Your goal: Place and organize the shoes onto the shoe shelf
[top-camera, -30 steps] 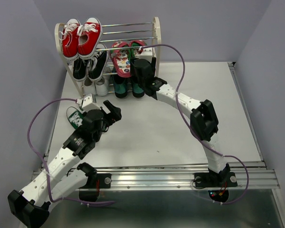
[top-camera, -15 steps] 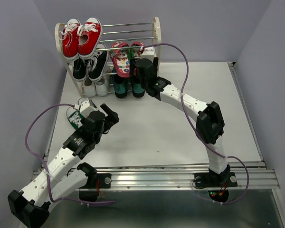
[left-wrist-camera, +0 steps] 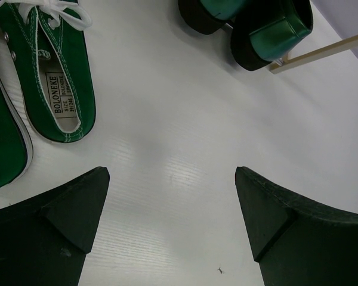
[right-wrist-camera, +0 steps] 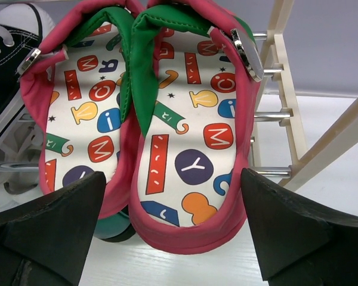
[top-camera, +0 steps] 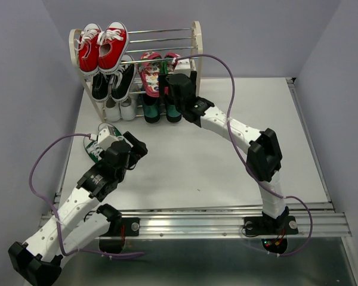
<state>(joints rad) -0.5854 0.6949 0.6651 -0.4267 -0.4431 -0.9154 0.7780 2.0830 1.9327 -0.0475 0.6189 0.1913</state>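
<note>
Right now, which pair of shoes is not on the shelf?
The green canvas sneakers, on the table by the left gripper; the rest sit on the shelf.

- Wide bare table (top-camera: 238, 143) right of the arms and between them; easy passage there
- Top left of shelf (top-camera: 196, 37) taken by red sneakers (top-camera: 101, 47); bare rods just right of them
- Middle tier filled by black sneakers (top-camera: 112, 80) and flip-flops (right-wrist-camera: 149, 131); right gripper (right-wrist-camera: 173, 176) spread wide close before the flip-flops
- Low right blocked by loafers (left-wrist-camera: 256, 30); green sneakers (left-wrist-camera: 53, 77) on the table left of left gripper (left-wrist-camera: 172, 173); bare table between
</note>
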